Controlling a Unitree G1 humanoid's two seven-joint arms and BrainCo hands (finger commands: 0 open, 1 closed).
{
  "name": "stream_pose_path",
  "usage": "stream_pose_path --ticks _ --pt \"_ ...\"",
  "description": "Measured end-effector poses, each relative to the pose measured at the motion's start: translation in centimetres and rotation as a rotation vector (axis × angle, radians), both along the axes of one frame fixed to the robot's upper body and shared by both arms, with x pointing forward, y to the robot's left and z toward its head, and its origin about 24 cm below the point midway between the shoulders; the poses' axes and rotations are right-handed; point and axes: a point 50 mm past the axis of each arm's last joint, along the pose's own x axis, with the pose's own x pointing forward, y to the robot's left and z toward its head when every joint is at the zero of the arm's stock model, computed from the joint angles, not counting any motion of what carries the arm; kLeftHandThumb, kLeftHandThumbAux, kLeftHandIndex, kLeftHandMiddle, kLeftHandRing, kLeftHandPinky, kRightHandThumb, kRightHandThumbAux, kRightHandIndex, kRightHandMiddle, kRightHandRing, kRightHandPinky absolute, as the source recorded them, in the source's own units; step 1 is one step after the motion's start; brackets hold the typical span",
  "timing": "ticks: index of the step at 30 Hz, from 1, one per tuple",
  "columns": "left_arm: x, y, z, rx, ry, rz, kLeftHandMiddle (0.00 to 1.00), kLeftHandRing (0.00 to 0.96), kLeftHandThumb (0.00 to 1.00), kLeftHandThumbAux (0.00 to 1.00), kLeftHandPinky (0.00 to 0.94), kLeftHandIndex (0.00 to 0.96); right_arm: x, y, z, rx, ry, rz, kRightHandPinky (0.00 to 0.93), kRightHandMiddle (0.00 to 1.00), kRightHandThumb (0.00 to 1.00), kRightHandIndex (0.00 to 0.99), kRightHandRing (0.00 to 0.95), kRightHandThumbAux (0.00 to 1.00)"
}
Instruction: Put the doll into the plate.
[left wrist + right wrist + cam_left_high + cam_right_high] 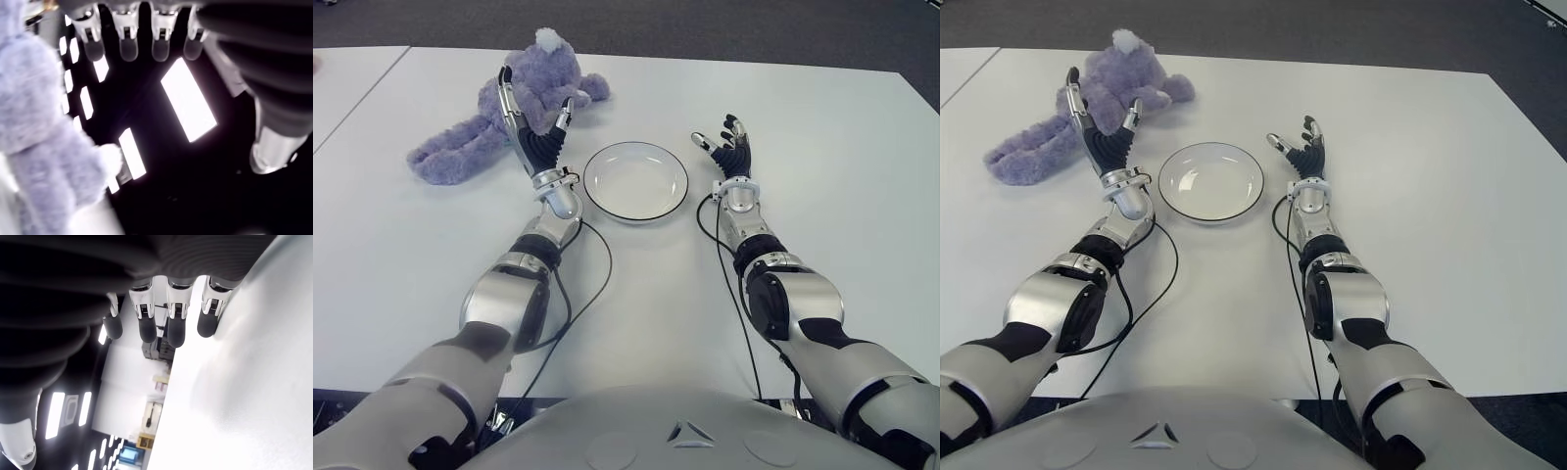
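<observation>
You have the doll [499, 113] lying on the table [822, 196], well to the left of the plate [635, 181] and a little farther back. It is a purple plush, stretched out with its head toward the plate side and its legs trailing off to the left. Nothing is in the plate, which sits between your two arms on the white surface.

Your left hand [530, 116] is raised in front of the doll, just on its plate side, with the palm turned sideways and the fingers [128, 46] extended straight. The thumb stands apart from them, so the hand is spread wide and grips nothing. In the left wrist view the doll's fuzzy body shows beside the hand, clear of the fingertips; you cannot tell from the eye views whether the back of the hand brushes the plush.

Your right hand [729, 147] shows just right of the plate, close to its rim but apart from it. Its fingers [146, 328] are loosely extended and slightly curved, and it holds nothing. Black cables run along both forearms and lie on the table near the plate.
</observation>
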Motion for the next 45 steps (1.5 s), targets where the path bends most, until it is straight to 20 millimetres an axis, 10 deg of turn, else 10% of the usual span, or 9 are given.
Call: stream_pose_path --ticks 20,45 --pt "-0.2 1.1 0.9 0.088 -0.118 0.078 0.0 0.0 0.153 0.428 0.0 0.0 0.1 0.3 0.2 0.005 -0.009 0.007 0.121 0.117 0.0 0.092 0.11 0.626" --pt "1.3 9.1 2.1 0.575 0.161 0.224 0.0 0.0 0.029 0.367 0.0 0.0 0.1 -0.1 0.3 0.048 -0.017 0.001 0.167 0.133 0.0 0.101 0.132 0.72"
